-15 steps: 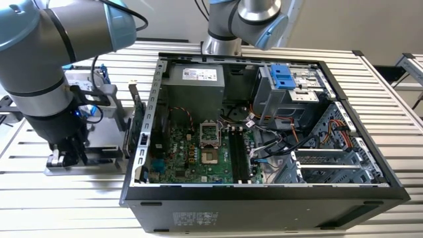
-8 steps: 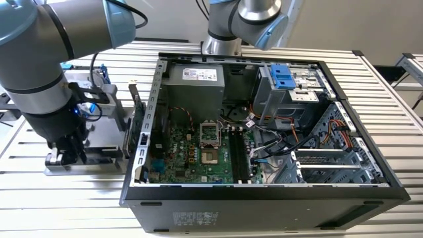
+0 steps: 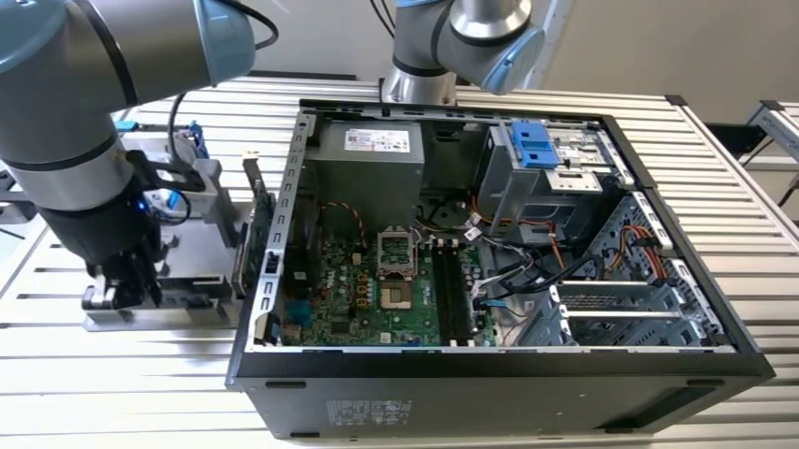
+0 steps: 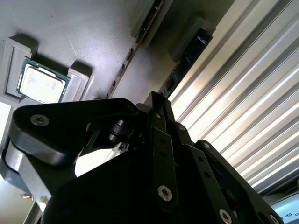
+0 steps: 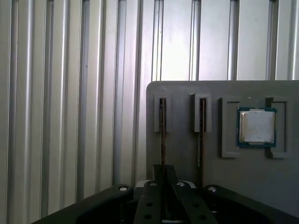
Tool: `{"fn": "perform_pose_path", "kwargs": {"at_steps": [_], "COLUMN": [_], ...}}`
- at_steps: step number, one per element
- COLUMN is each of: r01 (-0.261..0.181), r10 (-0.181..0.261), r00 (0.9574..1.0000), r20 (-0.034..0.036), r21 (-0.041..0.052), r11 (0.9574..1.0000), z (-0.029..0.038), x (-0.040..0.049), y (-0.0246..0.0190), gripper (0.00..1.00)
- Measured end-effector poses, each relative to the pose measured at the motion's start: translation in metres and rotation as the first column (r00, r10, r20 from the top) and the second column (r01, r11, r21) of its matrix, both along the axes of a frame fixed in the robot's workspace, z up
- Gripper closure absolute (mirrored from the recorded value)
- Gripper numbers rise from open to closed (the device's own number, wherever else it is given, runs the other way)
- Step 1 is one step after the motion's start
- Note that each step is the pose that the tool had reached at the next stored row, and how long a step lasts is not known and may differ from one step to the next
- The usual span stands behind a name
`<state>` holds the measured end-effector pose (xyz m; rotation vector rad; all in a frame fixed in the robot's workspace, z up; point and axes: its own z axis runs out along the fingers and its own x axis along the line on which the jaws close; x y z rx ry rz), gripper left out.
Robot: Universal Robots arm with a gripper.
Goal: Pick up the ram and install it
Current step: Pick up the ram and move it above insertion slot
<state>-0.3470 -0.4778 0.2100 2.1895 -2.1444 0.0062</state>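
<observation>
On grey tray (image 5: pixel 182 154), ram (image 5: pixel 162 135) half behind gripper (image 5: pixel 162 175)

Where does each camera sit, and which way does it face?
Exterior view: off the arm, above the slatted table, looking down into the open computer case; the arm and gripper are at the exterior view's left.
First wrist view: on the wrist, looking past the gripper at a grey holder with the ram edge-on and a CPU chip.
Second wrist view: on the wrist, close behind the gripper, facing the holder at a slant.
Shared: both wrist views show gripper, holder, ram, CPU chip and table slats.
</observation>
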Motion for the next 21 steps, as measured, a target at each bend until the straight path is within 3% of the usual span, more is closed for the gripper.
{"fn": "perform_pose_path", "kwargs": {"at_steps": [21], "r01": [0.000], "r10": [0.000], "r00": [1.0000], "r20": [0.0001], "r21": [0.0001], "r11": [1.0000], "z": [0.0141], "x": [0.0000], "y": [0.0001], "gripper": [1.00]}}
